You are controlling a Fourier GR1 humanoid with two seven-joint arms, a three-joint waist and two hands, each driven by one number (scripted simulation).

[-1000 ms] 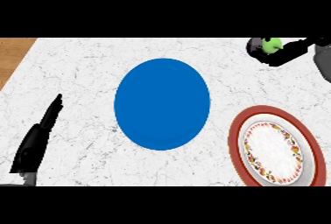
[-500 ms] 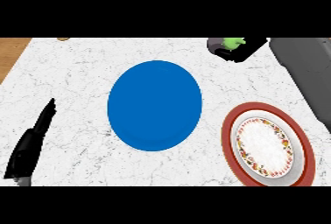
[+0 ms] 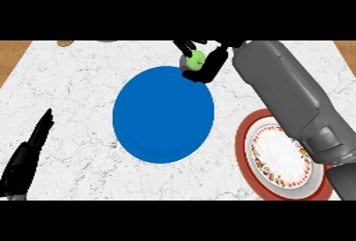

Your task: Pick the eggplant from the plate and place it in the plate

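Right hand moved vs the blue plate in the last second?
Yes: the right hand, curled round the eggplant, has come left, now over the far rim of the blue plate.

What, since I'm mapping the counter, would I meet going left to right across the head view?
Black left hand → round blue plate → red-rimmed patterned plate. The black right hand gripping the green-capped eggplant overlaps the blue plate, so it's omitted.

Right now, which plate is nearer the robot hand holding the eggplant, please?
The plain blue plate: the right robot hand, curled round the eggplant, is at its far rim; the red-rimmed plate lies lower right.
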